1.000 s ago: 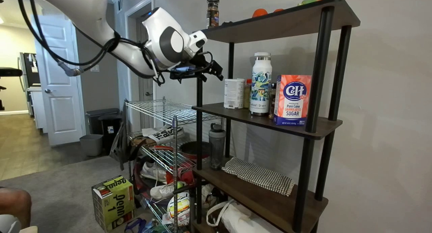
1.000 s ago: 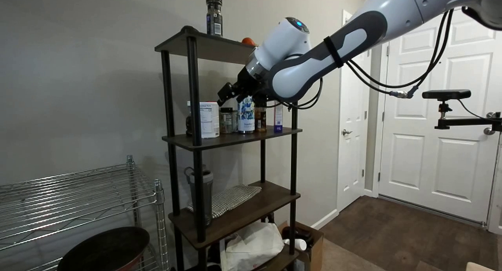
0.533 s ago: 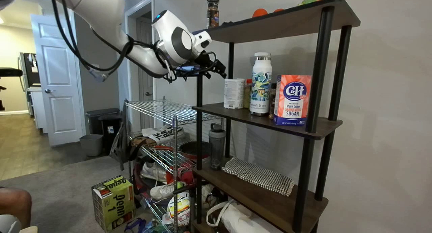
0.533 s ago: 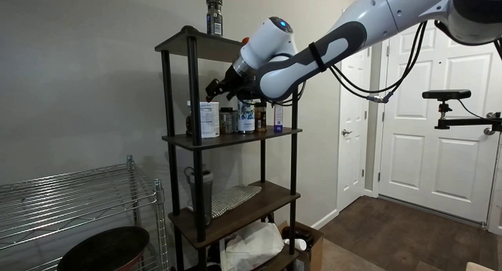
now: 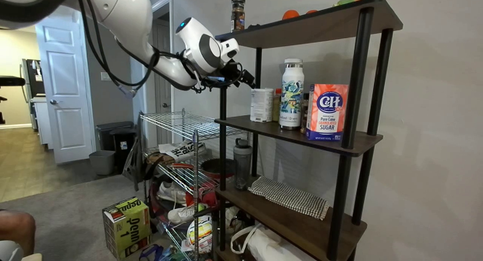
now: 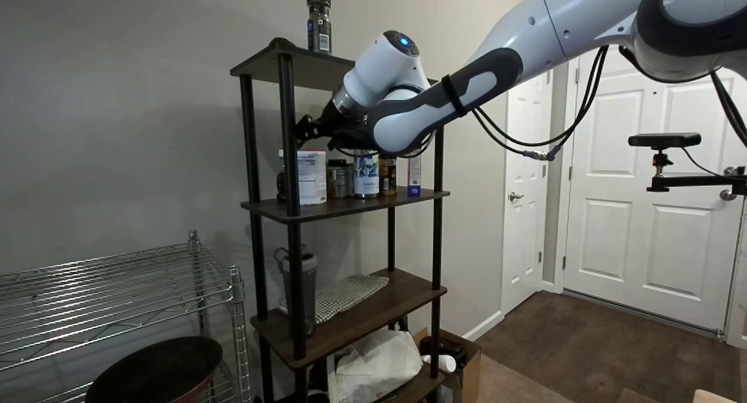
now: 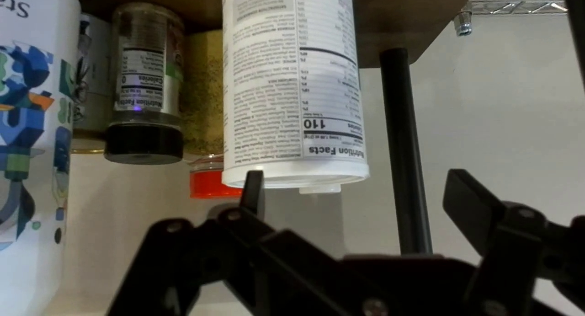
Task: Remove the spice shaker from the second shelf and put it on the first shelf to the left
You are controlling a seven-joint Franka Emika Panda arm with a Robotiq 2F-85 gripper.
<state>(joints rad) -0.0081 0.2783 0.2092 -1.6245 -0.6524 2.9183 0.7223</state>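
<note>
On the second shelf (image 5: 241, 121) stand a clear shaker with a black lid (image 7: 142, 85), a red-lidded spice jar (image 7: 201, 89) and a brown bottle (image 6: 387, 177). I cannot tell which one the task means. The black-lidded shaker also shows in an exterior view (image 6: 337, 179). My gripper (image 7: 354, 192) is open and empty. It hovers at the top of a white canister (image 7: 292, 83), its left finger in front of the canister's rim. In both exterior views the gripper (image 5: 249, 81) (image 6: 302, 129) is just above the canister. The first shelf (image 5: 302, 33) is above it.
A shaker (image 5: 237, 13) and orange things (image 5: 290, 14) stand on the first shelf. A patterned bottle (image 5: 291, 94) and a sugar box (image 5: 327, 111) share the second shelf. A black post (image 7: 404, 147) shows beyond the fingers. A wire rack (image 6: 117, 292) stands beside the shelves.
My gripper has moved further in between the two boards, toward the shelf's end with the white canister, and stays open in the wrist view. The things on the shelves look unmoved.
</note>
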